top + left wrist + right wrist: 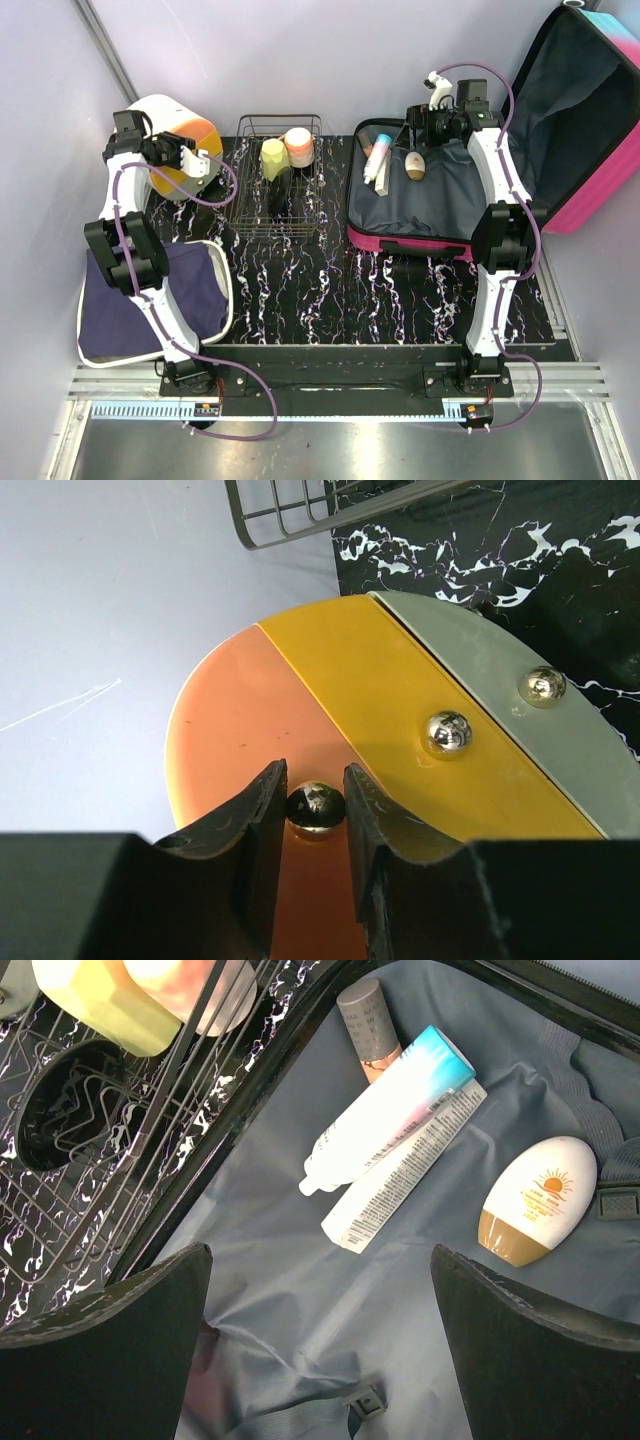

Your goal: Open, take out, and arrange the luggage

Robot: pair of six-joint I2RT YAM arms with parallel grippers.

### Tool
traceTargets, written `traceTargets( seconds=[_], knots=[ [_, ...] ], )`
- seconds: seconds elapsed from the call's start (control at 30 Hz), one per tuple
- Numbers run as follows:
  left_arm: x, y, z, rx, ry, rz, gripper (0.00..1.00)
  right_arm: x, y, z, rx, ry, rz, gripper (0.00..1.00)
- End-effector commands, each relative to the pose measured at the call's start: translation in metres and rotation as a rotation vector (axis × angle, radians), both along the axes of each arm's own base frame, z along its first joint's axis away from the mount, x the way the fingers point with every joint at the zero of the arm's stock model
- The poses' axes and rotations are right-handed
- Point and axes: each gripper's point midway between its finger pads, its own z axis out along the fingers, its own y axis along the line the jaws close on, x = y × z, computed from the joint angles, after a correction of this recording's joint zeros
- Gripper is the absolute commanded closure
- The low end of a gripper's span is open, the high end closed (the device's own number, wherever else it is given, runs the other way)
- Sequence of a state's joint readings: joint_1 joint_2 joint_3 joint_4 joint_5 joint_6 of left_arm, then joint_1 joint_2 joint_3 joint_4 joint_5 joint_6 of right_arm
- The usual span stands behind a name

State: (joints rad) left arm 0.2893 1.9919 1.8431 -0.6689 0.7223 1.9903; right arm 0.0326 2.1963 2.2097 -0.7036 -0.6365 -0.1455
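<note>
The left pincer [315, 780] squeezes the round, shiny knob [316, 808] between its tips, which may slip out; the right pincer [318, 1255] is wide open, empty.

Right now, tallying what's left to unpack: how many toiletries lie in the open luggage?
4 in the luggage: a grey-and-peach tube, a teal-capped white bottle beside it, a printed white tube alongside that, a sunscreen bottle apart. The right arm may hide more.
</note>
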Motion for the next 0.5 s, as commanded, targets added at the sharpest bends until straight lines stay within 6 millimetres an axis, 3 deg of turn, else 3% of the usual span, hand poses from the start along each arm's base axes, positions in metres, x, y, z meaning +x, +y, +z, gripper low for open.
traceTargets(
  seconds=[0.0,0.13,0.17,0.23,0.47],
  knots=[
    [0.004,-0.007,-0.020,0.130,-0.035,-0.117,0.68,0.001,0.002,0.027,-0.019,-0.066,0.000,0.00],
    [0.005,-0.004,-0.031,0.160,-0.022,-0.120,0.72,-0.001,0.000,0.027,-0.023,-0.061,-0.002,0.00],
    [0.006,-0.005,-0.033,0.162,-0.019,-0.121,0.85,-0.001,0.000,0.026,-0.023,-0.061,-0.002,0.00],
    [0.005,-0.009,-0.032,0.152,-0.024,-0.129,1.00,-0.001,0.000,0.026,-0.024,-0.060,-0.003,0.00],
    [-0.018,-0.049,-0.014,0.089,-0.061,-0.207,1.00,-0.001,0.002,0.023,-0.014,-0.048,0.002,0.00]
  ],
)
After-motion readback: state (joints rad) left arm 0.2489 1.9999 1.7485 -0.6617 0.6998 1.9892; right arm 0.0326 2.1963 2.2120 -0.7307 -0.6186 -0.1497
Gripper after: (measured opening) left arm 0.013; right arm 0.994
